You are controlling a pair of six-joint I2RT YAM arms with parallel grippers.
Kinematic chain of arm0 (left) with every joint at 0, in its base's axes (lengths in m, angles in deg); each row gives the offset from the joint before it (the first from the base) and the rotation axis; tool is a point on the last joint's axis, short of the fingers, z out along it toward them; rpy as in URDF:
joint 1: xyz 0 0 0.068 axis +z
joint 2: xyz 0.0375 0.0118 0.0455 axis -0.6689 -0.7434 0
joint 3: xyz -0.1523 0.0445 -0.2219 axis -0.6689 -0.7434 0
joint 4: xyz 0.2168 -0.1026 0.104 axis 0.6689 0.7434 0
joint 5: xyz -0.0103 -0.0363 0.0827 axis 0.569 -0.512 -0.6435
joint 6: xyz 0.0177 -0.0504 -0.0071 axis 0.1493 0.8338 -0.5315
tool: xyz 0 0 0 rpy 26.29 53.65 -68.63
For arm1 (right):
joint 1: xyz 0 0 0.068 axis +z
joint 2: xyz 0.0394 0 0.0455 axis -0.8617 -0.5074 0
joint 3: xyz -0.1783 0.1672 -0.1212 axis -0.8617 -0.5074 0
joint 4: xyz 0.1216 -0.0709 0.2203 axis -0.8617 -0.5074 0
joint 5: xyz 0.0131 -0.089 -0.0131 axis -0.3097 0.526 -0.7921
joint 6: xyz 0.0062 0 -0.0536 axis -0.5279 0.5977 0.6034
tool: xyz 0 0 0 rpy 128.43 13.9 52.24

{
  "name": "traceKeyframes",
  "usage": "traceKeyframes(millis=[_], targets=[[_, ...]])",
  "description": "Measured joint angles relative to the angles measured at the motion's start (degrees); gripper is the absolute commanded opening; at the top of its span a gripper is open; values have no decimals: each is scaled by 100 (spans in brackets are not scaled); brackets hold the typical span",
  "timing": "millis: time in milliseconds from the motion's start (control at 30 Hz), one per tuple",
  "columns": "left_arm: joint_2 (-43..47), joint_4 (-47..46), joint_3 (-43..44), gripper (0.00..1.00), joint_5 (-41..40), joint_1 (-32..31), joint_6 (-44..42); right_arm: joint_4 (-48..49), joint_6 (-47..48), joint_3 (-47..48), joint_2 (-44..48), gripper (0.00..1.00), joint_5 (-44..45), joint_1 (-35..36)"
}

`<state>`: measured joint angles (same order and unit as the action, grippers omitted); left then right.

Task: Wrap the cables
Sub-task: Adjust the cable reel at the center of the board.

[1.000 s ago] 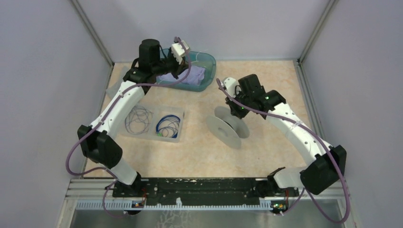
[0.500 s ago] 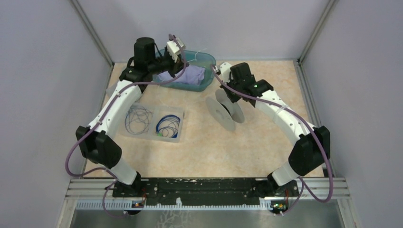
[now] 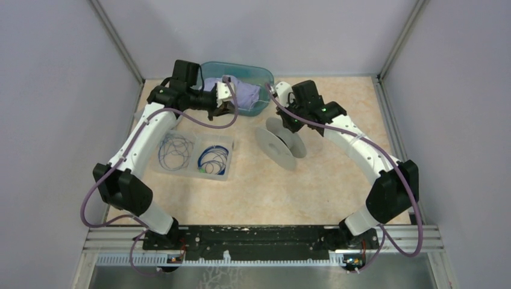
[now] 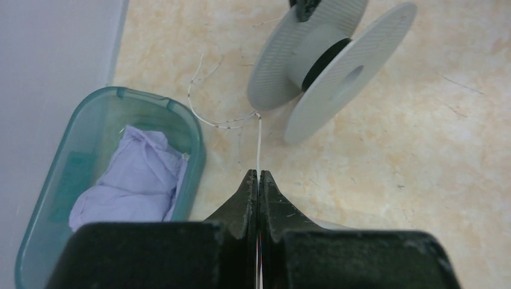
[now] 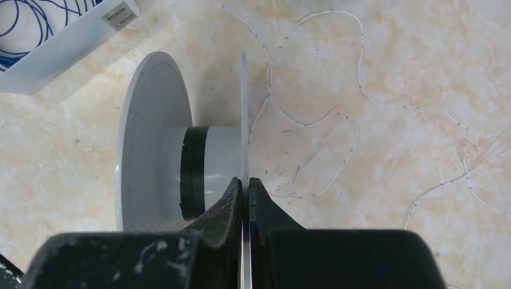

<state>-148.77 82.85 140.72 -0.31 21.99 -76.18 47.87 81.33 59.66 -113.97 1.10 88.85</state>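
A thin whitish cable (image 4: 259, 141) hangs from my left gripper (image 4: 258, 174) beside the grey spool (image 4: 328, 60); its loose loops lie on the table (image 5: 337, 114). My left gripper (image 3: 227, 103), beside the teal bin, is shut on this cable. My right gripper (image 5: 246, 182) is shut on the spool's back flange and holds the spool (image 3: 278, 141) tilted on the table. Blue cables (image 3: 213, 159) lie coiled in a clear tray (image 3: 224, 173); they also show in the right wrist view (image 5: 24, 24).
A teal bin (image 3: 263, 78) with a lilac cloth (image 3: 244, 94) stands at the back; it also shows in the left wrist view (image 4: 181, 114). Grey walls close off the left, right and back. Thick purple cords hang from both arms.
My left gripper has dipped a little from above the bin to above its front edge. My right gripper has moved the spool left and toward the back.
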Motion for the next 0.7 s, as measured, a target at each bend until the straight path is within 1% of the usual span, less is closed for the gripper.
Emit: traceKeyframes(millis=[133,233,433,700], targets=[[13,372,28,1,470,-15,-284,39,74,-70,11,0,-162,0],[4,610,153,1,638,-61,-415,42,118,-70,11,0,-247,0],[-208,1287,691,1,715,-208,-748,35,144,-70,11,0,-299,0],[-199,1862,678,1,682,-214,-1029,35,151,-70,11,0,-302,0]])
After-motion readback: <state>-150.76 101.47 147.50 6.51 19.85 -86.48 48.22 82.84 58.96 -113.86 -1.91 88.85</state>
